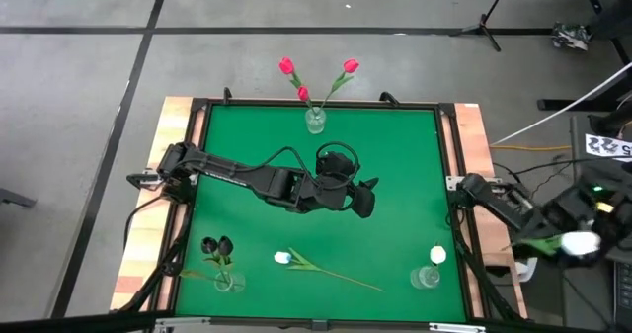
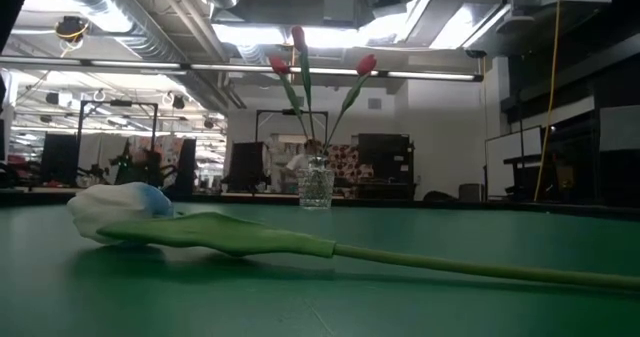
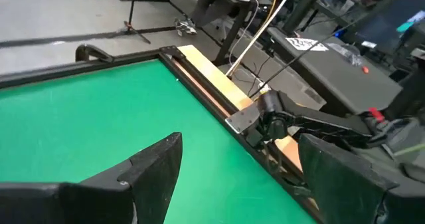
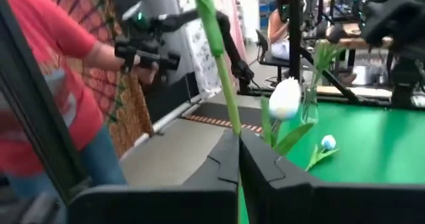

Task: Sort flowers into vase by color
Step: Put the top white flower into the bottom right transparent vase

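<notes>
Nearest the low camera lies a loose artificial white tulip with a long green stem and leaf (image 2: 215, 235), flat on the green felt table (image 1: 395, 155); from above you see it along the near edge, between the two near vases.

Sorting as it stands:
- small clear glass vase with three pink-red tulips (image 1: 315, 119) at the far edge, upright.
- small clear glass vase with near-black tulips (image 1: 226, 277) at the near left corner.
- small clear glass vase with one white tulip (image 1: 429, 273) at the near right corner.

Right gripper (image 4: 238, 159): fingers pressed together on the thin green stem of a second white tulip (image 4: 285, 99). You are holding it off the table's right side; the arm is raised high beyond the wooden rail (image 1: 472, 155), the white head out over the floor. A person in a red top stands beyond, in the right wrist view.

Left gripper (image 1: 361, 197): fingers spread wide, nothing between them. That arm reaches from the left rail across to mid-table and hangs above the felt.

Step in hand, by my reading: carrying the held white tulip to its vase. Next move calls for swinging the right arm back over the table and lowering the stem end into the near right vase. After that, the loose tulip remains.
</notes>
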Available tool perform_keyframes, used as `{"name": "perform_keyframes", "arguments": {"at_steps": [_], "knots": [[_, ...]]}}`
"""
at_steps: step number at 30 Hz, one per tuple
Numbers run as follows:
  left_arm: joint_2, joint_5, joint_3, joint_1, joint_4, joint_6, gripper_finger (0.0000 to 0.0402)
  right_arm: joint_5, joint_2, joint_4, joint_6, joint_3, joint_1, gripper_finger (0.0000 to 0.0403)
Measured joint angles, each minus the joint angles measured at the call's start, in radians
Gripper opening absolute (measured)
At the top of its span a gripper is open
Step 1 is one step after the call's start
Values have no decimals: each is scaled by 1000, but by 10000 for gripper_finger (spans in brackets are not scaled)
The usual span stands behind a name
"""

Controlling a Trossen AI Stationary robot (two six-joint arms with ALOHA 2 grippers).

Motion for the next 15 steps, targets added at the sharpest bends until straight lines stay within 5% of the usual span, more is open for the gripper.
{"name": "perform_keyframes", "arguments": {"at_steps": [8,15], "knots": [[-1,-1,0,0,0,-42,294,332,5,670,682,14,147,0],[-7,0,0,-3,-7,-39,294,834,5,654,842,79,172,0]]}}
